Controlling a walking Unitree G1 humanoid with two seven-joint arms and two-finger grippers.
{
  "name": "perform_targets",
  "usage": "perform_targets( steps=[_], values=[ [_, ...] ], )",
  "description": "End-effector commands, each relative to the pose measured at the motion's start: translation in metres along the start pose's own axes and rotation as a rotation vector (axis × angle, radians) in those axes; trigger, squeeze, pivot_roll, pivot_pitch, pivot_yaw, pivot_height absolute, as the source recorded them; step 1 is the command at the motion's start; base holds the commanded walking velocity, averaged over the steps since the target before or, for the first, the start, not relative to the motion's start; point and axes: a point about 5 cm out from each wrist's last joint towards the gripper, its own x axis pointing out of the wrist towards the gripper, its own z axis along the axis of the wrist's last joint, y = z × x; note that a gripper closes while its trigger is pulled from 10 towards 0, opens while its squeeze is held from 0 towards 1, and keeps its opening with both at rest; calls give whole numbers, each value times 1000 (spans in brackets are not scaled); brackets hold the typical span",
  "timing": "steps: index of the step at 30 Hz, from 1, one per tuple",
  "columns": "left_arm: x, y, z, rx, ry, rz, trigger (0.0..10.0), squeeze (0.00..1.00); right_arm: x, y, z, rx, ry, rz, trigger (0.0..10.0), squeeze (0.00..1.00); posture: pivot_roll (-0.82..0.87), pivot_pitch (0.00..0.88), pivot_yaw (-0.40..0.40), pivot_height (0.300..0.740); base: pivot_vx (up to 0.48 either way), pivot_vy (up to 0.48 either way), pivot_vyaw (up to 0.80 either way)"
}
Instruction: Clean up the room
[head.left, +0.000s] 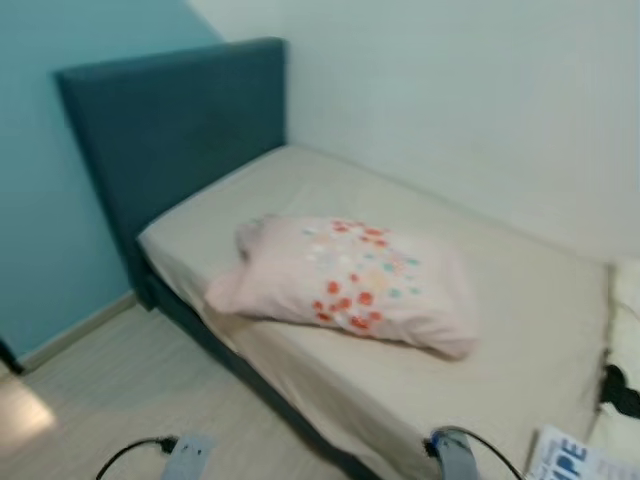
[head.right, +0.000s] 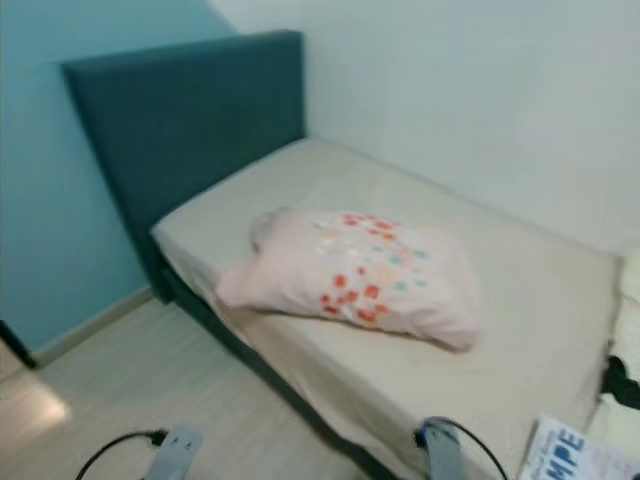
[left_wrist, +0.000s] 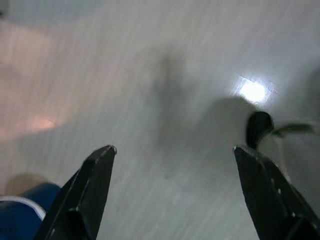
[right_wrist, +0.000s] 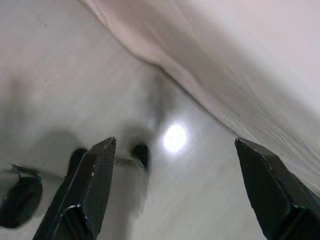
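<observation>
- Room cleanup, head-camera record: my two arms are hanging low at the near edge, the left arm (head.left: 185, 455) over the pale wood floor (head.left: 110, 390), the right arm (head.left: 455, 455) in front of the bed's near corner.
- Left gripper (left_wrist: 175, 200): wrist view is showing both black fingers (left_wrist: 90, 195) standing wide apart, gripping nothing, pointing down at blurred floor with a bright light reflection on it.
- Right gripper (right_wrist: 175, 195): fingers (right_wrist: 85, 190) are likewise spread wide and empty, pointing at floor beside the hanging edge of the beige sheet (right_wrist: 215, 75).
- Black cables are looping off each arm in the head views.
- Printed paper (head.left: 580, 460) with large blue letters is lying on the bed at the near right corner; text only partly readable.
- Small black item (head.left: 620, 390) is sitting on the mattress at the right edge, just beside a pale bundle of fabric (head.left: 625, 330); I cannot tell what either is.
- Pillow (head.left: 350, 285), pink with red and teal dots, is lying mid-mattress, tilted askew, its left corner close to the near edge.
- Bed (head.left: 500, 320) is running along the white wall (head.left: 480, 100), covered in beige sheet.
- Headboard (head.left: 170, 130), dark teal, is standing upright at the far end, against the turquoise wall (head.left: 50, 200).
</observation>
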Motion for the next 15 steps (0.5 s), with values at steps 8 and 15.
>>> perform_targets(
  steps=[8,15],
  values=[
    [1,-7,11,12,-34,-22,10000,0,-3,-12,-6,13,19,-30,10000,0,43,0,-67,740,417,0,716],
    [1,-7,15,22,-46,-23,10000,0,-3,-17,-2,11,13,-52,10000,0,38,0,-65,740,426,0,0]
  ],
)
